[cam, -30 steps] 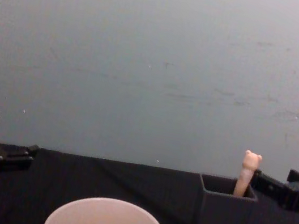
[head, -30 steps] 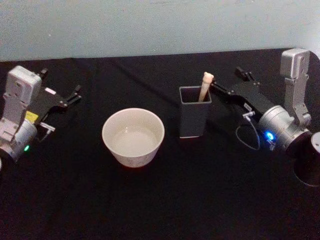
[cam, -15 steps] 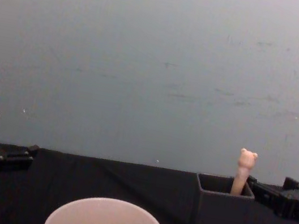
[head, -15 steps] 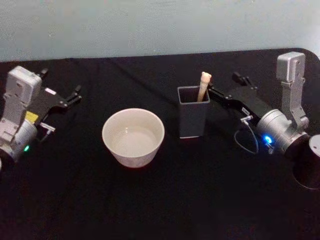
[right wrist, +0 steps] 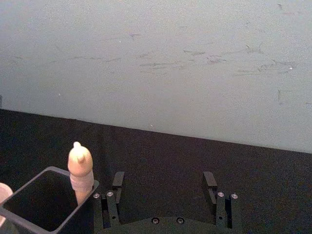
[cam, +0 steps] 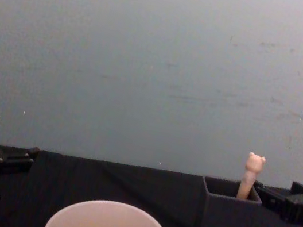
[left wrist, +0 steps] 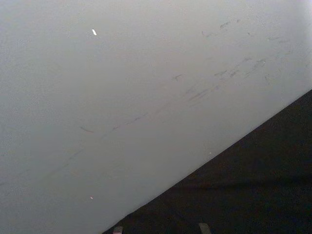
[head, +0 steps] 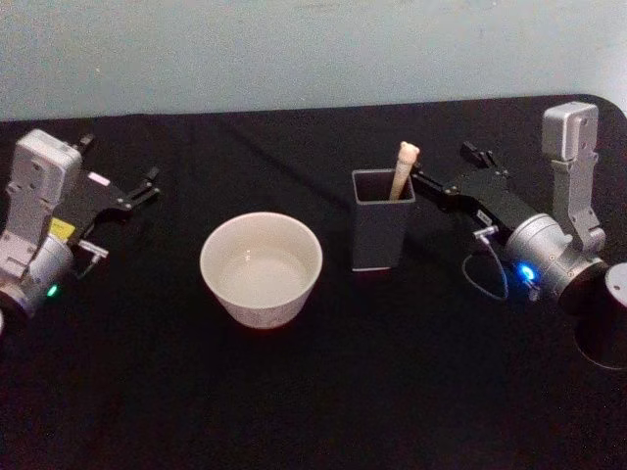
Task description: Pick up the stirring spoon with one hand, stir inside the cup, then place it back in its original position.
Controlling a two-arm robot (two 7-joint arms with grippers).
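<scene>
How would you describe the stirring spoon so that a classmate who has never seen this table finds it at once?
On the black table, find the dark grey square holder right of the round white cup. The stirring spoon stands in it, leaning on its right wall. It is the slim cream stick topped by a tiny bear head.

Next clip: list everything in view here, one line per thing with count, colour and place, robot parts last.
stirring spoon: one, cream-beige with a bear-head top, standing in the holder and leaning on its right wall.
holder: one, dark grey, square, on the table right of the cup.
cup: one, cream-white, round, near the table's middle.
table: one, covered in black cloth.
wall: pale grey-blue, behind the table.
dark cylinder: one, at the right edge, partly cut off.
left gripper: one, black, open, at the table's left side.
right gripper: one, black, open, just right of the holder, not around the spoon.
</scene>
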